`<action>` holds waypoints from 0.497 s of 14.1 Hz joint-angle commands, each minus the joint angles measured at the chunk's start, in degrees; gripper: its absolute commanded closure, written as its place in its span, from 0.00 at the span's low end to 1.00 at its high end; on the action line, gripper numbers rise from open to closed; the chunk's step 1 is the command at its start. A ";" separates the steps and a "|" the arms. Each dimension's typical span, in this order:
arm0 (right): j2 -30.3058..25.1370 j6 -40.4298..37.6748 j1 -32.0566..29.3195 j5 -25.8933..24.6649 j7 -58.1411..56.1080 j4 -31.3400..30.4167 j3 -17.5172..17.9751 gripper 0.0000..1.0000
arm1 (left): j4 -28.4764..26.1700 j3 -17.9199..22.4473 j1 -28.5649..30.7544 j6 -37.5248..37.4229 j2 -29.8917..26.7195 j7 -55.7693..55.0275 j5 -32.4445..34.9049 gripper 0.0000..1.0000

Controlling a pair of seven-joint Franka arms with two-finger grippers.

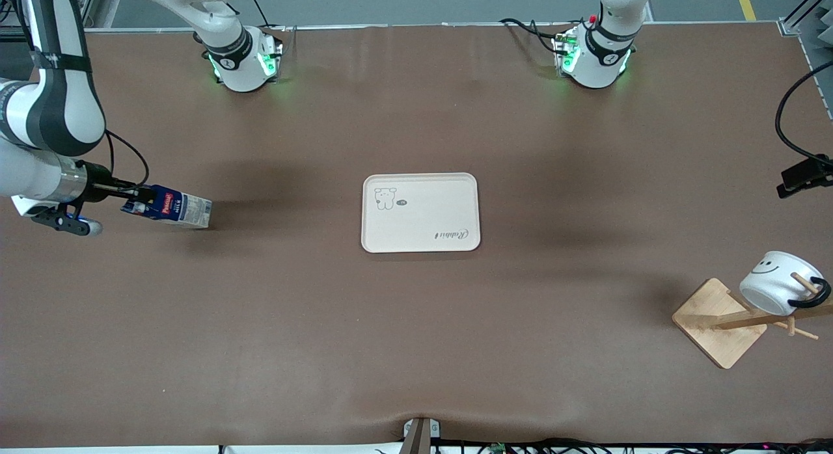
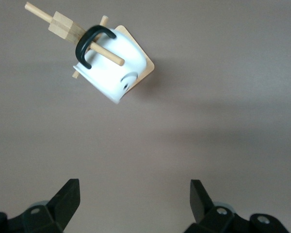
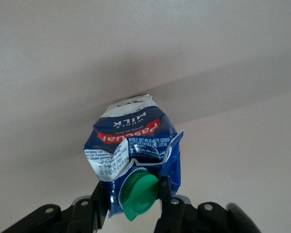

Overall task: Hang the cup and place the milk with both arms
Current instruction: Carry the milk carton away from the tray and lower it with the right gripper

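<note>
Lighting was even and diffuse from overhead, casting soft broad shadows on the brown table [image 1: 416, 350] beside the tray [image 1: 420, 212] and carton [image 1: 170, 207], with faint glare along the table's edge by the arm bases, green glow around both bases, and slight softness in the wrist views.

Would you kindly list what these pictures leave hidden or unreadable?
- Left gripper: mostly off the front view's edge; wrist view shows open fingers only.
- Dark-blue milk carton held by right gripper: small print unreadable.
- White smiley mug on wooden rack: inside faces away.
- Cream tray: drawing too small.
</note>
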 commanded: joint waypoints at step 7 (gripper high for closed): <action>-2.86 7.66 -2.60 -1.39 -0.26 -9.66 1.45 0.24 | -0.69 8.99 -14.09 -4.99 -5.34 -1.35 -0.44 0.00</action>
